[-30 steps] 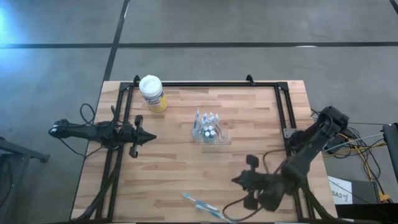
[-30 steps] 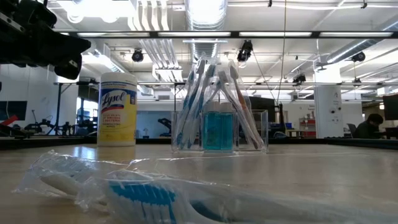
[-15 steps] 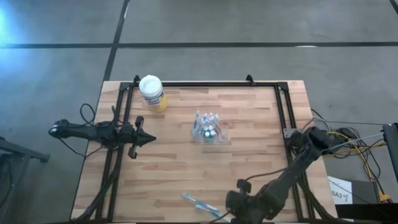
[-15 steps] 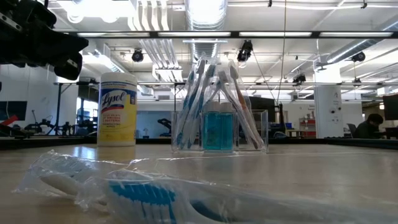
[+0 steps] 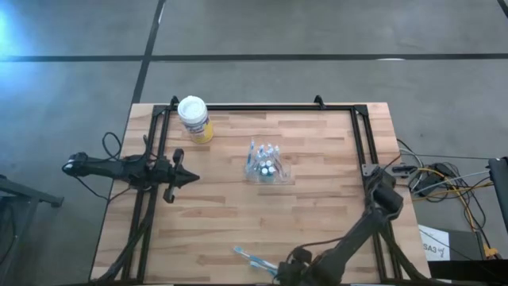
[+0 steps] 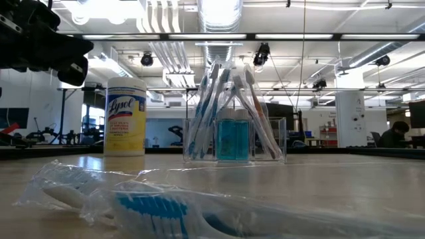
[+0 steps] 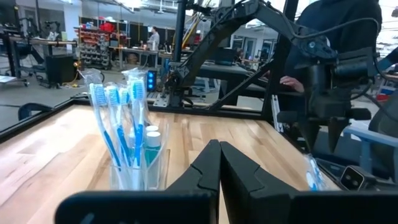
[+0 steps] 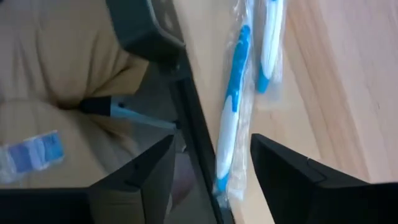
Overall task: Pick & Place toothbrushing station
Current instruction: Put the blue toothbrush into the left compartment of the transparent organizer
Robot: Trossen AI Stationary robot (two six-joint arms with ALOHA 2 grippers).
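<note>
A clear holder (image 5: pixel 266 164) with several blue-and-white toothbrushes (image 7: pixel 118 118) and small white-capped tubes stands on its base at the table's middle. Two loose toothbrushes in clear wrappers (image 5: pixel 252 259) lie flat by the near edge and fill the foreground of the low view (image 6: pixel 153 206). My right gripper (image 5: pixel 286 270) is down at that edge, open. In its wrist view (image 8: pixel 211 146) the fingers stand on either side of one wrapped toothbrush (image 8: pixel 231 118), whose end reaches the table's edge. My left gripper (image 5: pixel 190 179) hovers shut at the table's left (image 7: pixel 217 152).
A yellow canister with a white lid (image 5: pixel 195 119) stands at the far left of the table (image 6: pixel 126 116). A black frame (image 5: pixel 262 107) runs along the far edge and both sides. Cables lie on the floor off the right edge (image 5: pixel 448 179).
My right gripper has travelled from the right side of the table toward the near edge and to the left, ending beside the wrapped toothbrushes, with the arm stretched low along the near right. The toothbrushes and the holder have stayed in place.
</note>
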